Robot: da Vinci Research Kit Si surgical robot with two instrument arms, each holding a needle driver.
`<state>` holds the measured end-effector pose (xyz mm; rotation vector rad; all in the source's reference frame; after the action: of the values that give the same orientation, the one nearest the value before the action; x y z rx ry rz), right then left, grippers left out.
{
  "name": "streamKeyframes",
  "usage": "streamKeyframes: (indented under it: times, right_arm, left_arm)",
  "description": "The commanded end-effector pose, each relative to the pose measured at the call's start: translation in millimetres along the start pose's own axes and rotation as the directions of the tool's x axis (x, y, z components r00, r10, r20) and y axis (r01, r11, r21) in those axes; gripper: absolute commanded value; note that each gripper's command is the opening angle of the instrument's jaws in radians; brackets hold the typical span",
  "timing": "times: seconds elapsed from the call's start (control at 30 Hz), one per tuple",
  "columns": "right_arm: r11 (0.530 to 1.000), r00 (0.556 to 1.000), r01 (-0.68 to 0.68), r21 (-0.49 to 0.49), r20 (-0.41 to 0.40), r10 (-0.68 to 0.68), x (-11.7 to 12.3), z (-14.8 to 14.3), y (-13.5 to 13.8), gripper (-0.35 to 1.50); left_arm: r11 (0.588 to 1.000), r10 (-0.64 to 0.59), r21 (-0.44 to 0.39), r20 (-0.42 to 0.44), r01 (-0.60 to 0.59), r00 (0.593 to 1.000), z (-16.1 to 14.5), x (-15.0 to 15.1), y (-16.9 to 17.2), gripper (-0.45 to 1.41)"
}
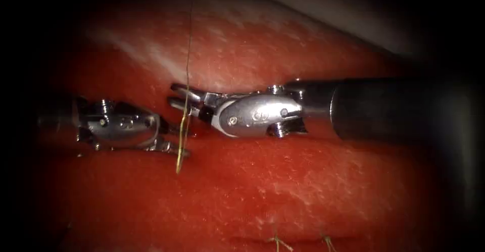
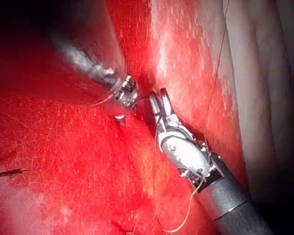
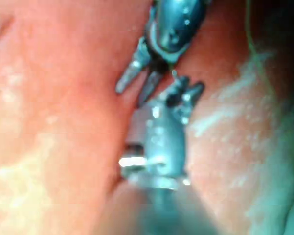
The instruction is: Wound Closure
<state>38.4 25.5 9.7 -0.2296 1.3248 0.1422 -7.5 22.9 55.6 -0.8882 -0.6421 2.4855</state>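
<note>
1. The right tool (image 1: 178, 95) is seen reaching in from the right, its two jaws slightly parted, with the thread (image 1: 188, 55) running down between or just in front of them; whether the thread is gripped cannot be told.
2. The left tool (image 1: 174, 143) is seen low against the tissue (image 1: 303, 191), its tips close to the thread's lower end; how its jaws stand cannot be told, nor whether anything is held.
3. The thread is stretched in a nearly upright line from the tissue's far edge down to a point just below the left tool.
4. No needle can be made out.
5. Short cut ends of thread (image 1: 277, 242) are seen standing near the tissue's near edge.
6. In the left wrist view the right tool (image 2: 156, 100) and the left tool (image 2: 129, 98) lie tip to tip.
</note>
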Motion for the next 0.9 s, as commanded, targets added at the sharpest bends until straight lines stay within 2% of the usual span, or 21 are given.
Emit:
streamKeyframes:
  times: [0.03,0.33,0.5,0.77,0.9]
  right_arm:
    - [1.0,1.0,-0.016,0.008,0.007,0.016,-0.3,0.8,-0.3,-0.35]
    - [0.992,0.992,-0.115,0.041,0.063,0.113,-0.9,0.7,-0.8,-0.35]
    - [0.991,0.99,-0.128,0.04,0.067,0.125,-0.8,0.7,-0.7,-0.35]
    - [0.998,1.0,0.004,-0.063,-0.009,-0.005,1.1,0.9,2.3,-0.35]
    - [0.996,0.999,0.021,-0.09,-0.025,-0.023,2.2,1.0,4.0,-0.35]
  left_arm:
    - [1.0,-0.003,-0.001,0.002,0.003,1.0,0.8,-0.1,0.2,0.14]
    - [1.0,-0.002,-0.001,0.005,0.002,1.0,0.7,-0.2,0.2,0.14]
    - [1.0,-0.002,-0.001,0.005,0.002,1.0,0.7,-0.2,0.2,0.13]
    - [1.0,-0.002,0.001,0.005,0.002,1.0,0.9,-0.2,0.3,0.13]
    - [1.0,-0.001,0.003,0.009,0.001,1.0,1.1,-0.2,0.4,0.13]
